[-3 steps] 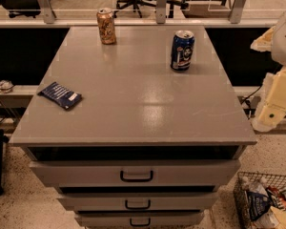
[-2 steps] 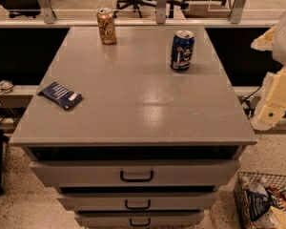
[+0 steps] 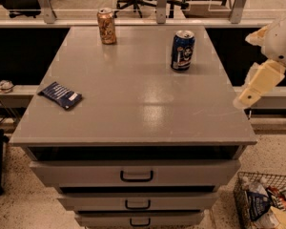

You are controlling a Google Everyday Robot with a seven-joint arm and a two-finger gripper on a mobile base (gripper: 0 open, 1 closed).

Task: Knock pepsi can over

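- Camera view: the gripper (image 3: pixel 257 84) hangs just off the table's (image 3: pixel 133 113) right edge, touching nothing. It is open.
- Pepsi can (image 3: pixel 182 50) stands upright on the table, left of it and further back, well apart.
- Gold can (image 3: pixel 106 26) is further left, by the back edge.
- Blue packet (image 3: pixel 61 95) lies flat, far left.
- Wire basket (image 3: pixel 239 197) sits on the floor below.

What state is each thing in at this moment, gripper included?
Pepsi can: upright on the table, far right part, untouched.
Gold can: upright near the far edge.
Blue packet: lying flat near the left edge.
Gripper: off the table's right side, in the air, touching nothing.
Drawers: cannot tell whether fully shut.
Wire basket: on the floor, holding packets.
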